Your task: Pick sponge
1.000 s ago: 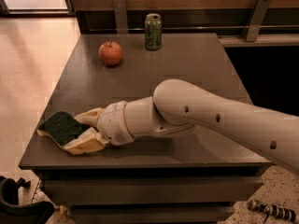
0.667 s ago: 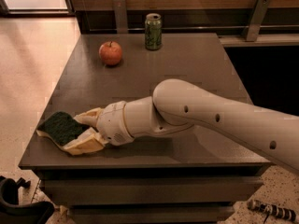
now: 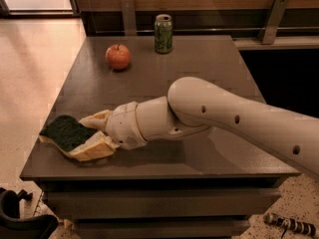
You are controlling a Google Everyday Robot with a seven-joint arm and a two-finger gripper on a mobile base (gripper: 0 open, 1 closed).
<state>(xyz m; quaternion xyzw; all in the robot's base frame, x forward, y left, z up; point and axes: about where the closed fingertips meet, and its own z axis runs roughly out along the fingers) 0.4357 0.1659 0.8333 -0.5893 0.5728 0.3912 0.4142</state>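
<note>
Front left corner of the bench [image 3: 209, 59]: sponge [image 3: 62, 131] is bent in the gripper, green side up, just starting to lift. The gripper [image 3: 80, 137] is low at the sponge's right end, arm reaching across from the right. Jaws: they have closed on it. Reach looks done; the rest of the lift is left. Apple [image 3: 118, 57] and can [image 3: 163, 34] stand well apart at the back.

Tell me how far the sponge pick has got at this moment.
Approach looks done: the gripper is down at the near left corner of the table, right against the sponge. In hand: the start of the lift; the jaws have closed on the sponge. Left: the rest of the lift, since the sponge is just coming up with the gripper.
</note>
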